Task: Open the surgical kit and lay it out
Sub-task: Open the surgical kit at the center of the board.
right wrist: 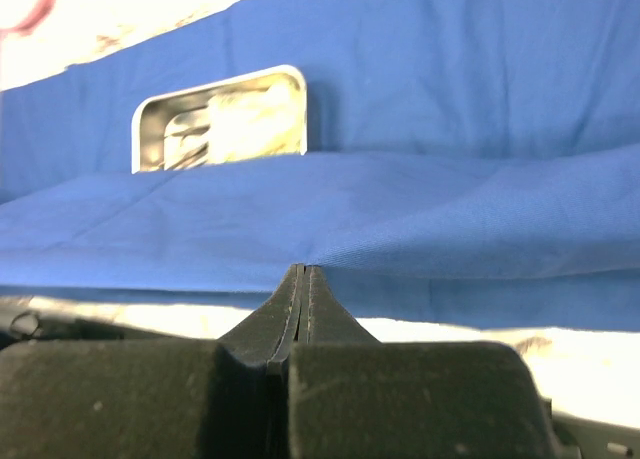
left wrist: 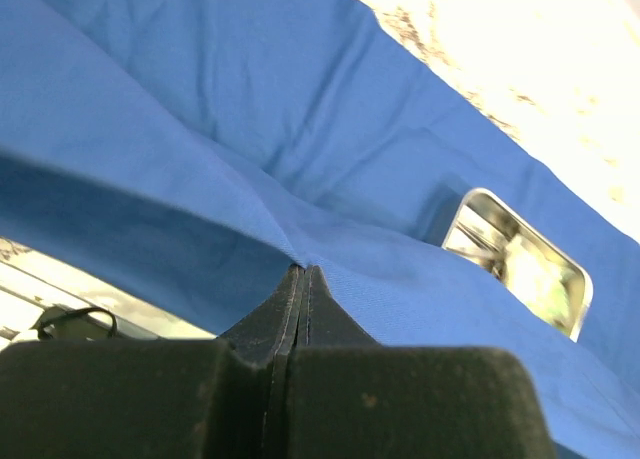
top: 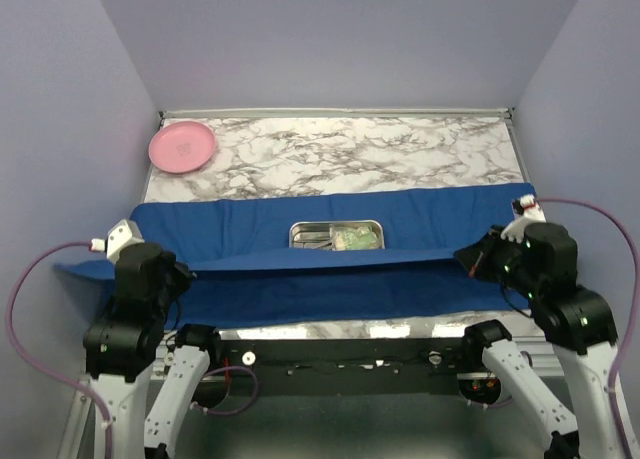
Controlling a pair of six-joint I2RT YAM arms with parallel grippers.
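Across the worktop (top: 330, 154) lies the blue cloth wrap (top: 330, 214), long axis left to right. Its near flap is lifted taut: left fingers (left wrist: 275, 314) clamp the left end, right fingers (right wrist: 275, 314) the right end. The steel tray (top: 337, 223) sits centred, just far of that fold, midway between both arms.

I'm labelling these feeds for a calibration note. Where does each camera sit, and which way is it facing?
Top external: fixed above and behind the arm bases, looking down across the marble table; both arms show, holding the blue cloth.
Left wrist: on the left arm, looking along its shut left pincer, clamped on the cloth's edge, toward the steel tray.
Right wrist: on the right arm, looking past the shut right pincer, also clamped on cloth.
Shared: all three see cloth and tray.
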